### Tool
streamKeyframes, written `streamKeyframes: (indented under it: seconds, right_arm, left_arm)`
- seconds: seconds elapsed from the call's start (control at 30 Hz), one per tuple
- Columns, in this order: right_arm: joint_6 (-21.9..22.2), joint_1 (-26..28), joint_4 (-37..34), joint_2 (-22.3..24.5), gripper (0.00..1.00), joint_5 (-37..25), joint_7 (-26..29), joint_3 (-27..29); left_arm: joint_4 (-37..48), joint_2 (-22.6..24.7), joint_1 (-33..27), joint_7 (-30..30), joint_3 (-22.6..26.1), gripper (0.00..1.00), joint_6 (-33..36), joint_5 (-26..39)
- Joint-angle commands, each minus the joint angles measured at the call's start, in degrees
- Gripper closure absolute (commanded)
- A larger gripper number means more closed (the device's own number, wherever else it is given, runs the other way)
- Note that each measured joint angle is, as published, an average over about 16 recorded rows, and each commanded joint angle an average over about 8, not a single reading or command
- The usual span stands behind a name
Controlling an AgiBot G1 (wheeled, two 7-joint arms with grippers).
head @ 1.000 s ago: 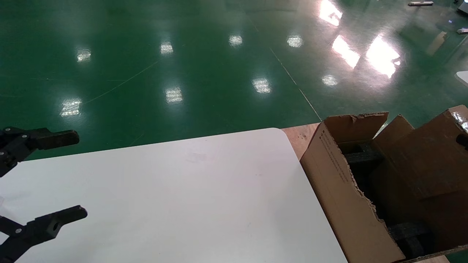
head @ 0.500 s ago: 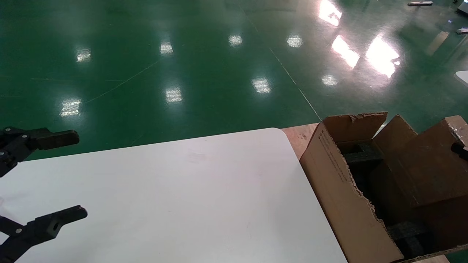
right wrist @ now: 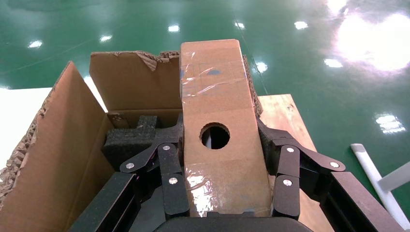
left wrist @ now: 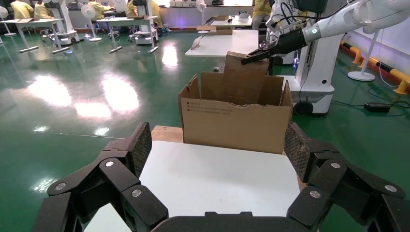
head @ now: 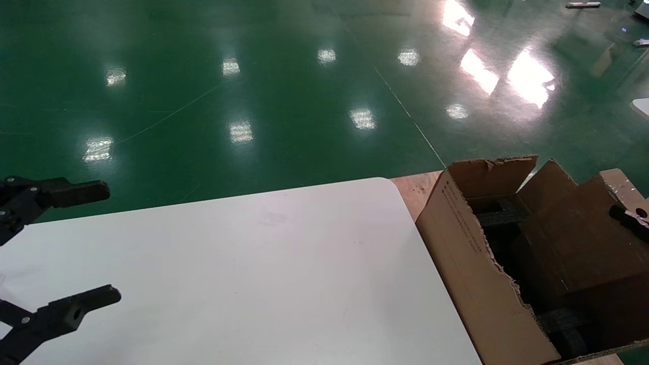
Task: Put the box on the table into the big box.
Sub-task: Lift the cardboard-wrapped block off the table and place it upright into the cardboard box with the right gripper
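My right gripper (right wrist: 218, 126) is shut on the small brown taped box (right wrist: 212, 87), its fingers pressing both narrow sides beside the round hole. The box hangs tilted, partly down inside the big torn-edged carton (head: 471, 263). In the head view the small box (head: 573, 238) shows at the far right, with one right finger (head: 628, 217) on it. Black foam blocks (head: 502, 215) lie inside the carton. My left gripper (head: 96, 243) is open and empty over the left end of the white table (head: 253, 263). The left wrist view shows the carton (left wrist: 232, 125) and the small box (left wrist: 244, 77).
The carton stands on a wooden board (head: 416, 190) just past the table's rounded right corner. Its ragged near wall (right wrist: 63, 140) stands across the opening from the held box. Shiny green floor (head: 253, 76) lies beyond the table's far edge.
The small box has sunk lower into the big carton, and the right finger has come further into the head view. The left gripper has not moved.
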Motion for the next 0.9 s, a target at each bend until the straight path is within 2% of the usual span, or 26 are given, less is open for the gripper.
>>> streamKeyframes:
  seconds: [0.03,0.9]
  right_arm:
    - [0.1,0.4,-0.1,-0.1,1.00,-0.1,-0.2,-0.3]
    - [0.9,4.5,-7.7,-4.5,1.00,-2.4,-2.0,-4.5]
  left_arm:
    - [0.0,0.0,0.0,0.0,0.0,0.00,0.0,0.0]
    - [0.0,0.0,0.0,0.0,0.0,0.00,0.0,0.0]
